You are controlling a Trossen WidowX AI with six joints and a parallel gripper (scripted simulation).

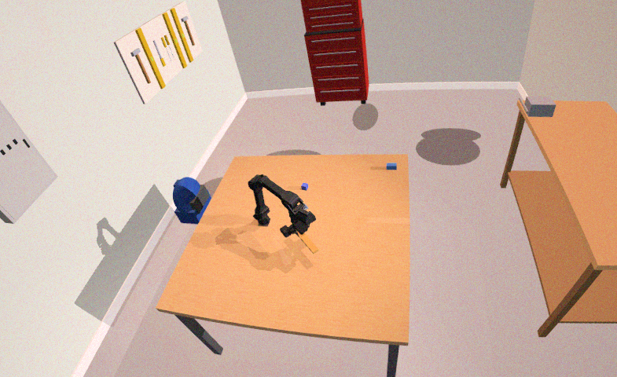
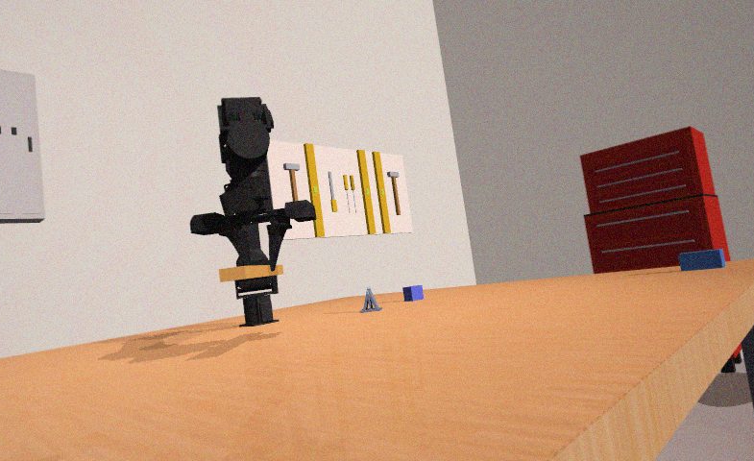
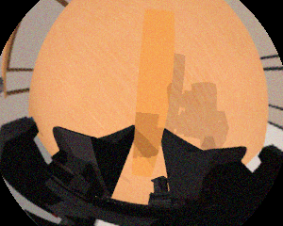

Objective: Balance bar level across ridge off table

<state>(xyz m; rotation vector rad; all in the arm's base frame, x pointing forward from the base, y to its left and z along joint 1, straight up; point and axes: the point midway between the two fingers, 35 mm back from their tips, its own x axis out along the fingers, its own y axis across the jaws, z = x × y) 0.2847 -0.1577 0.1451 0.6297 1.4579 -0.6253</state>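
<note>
The pincer [image 2: 257, 268] points down and is pinching the bar [image 2: 250, 273], its two dark fingers pressed on the bar's long sides. In the exterior view the bar hangs in the air clear of the table [image 2: 483, 365], lying about level between the fingertips, and its short end face shows with a long side, foreshortened, beside it. In the wrist view the bar [image 3: 153, 88] runs straight out ahead of the pincer as a long pale orange strip, the fingers gripping it near its near end, so most of its length juts forward. The pincer's shadow falls on the table just to the right of the bar in that view.

Above the pincer the wrist carries a wide crossbar, and the forearm rises steeply from it. From the top view the arm [image 1: 273, 188] arches up from its base [image 1: 261, 217], bends at the elbow and reaches down and forward.

The ridge [image 2: 370, 301], a small grey wedge standing on the table, is well apart from the pincer, off to its side in the exterior view. Just beyond it sits a small blue cube [image 2: 412, 293]. A blue block [image 2: 701, 259] lies far away near the table's edge.
</note>
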